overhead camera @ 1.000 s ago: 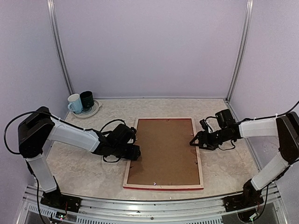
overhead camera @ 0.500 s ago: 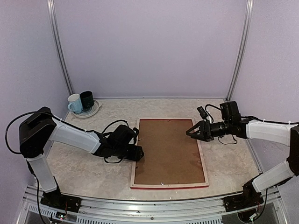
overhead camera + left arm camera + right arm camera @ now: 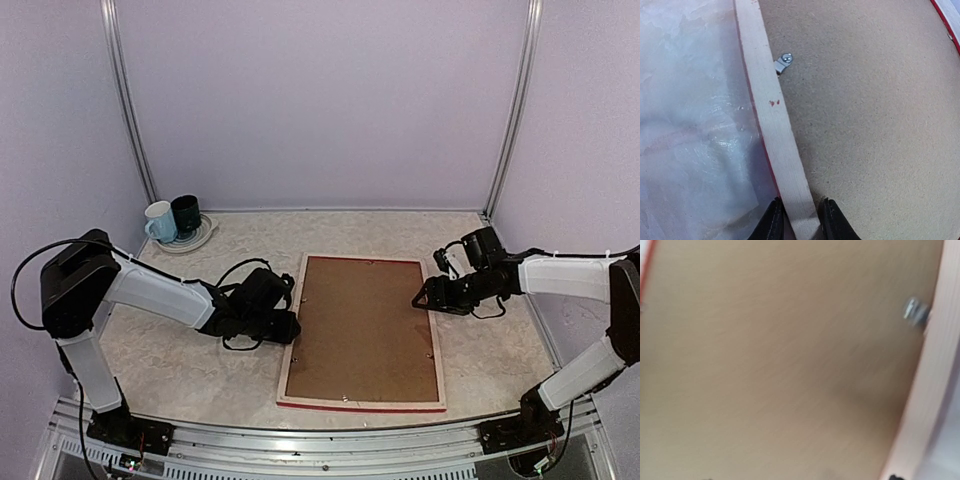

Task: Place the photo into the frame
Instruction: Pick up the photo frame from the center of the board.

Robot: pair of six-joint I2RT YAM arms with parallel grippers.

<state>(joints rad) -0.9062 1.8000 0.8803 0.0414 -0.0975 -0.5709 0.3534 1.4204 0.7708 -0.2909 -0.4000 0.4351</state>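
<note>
Here, the left jaws pinch the frame [image 3: 771, 107].

The frame [image 3: 360, 405]: pale wood back rails, red edge at 6 o'clock. The backing board [image 3: 362, 328]: uniform brown, fine speckle. The table [image 3: 170, 350]: beige with marble veining. The walls [image 3: 320, 100]: plain lilac. At 10 o'clock, the pale blue mug [image 3: 160, 222] and the black mug [image 3: 186, 213]. The left arm [image 3: 150, 290] and right arm [image 3: 560, 270]: white, black wrists.
</note>
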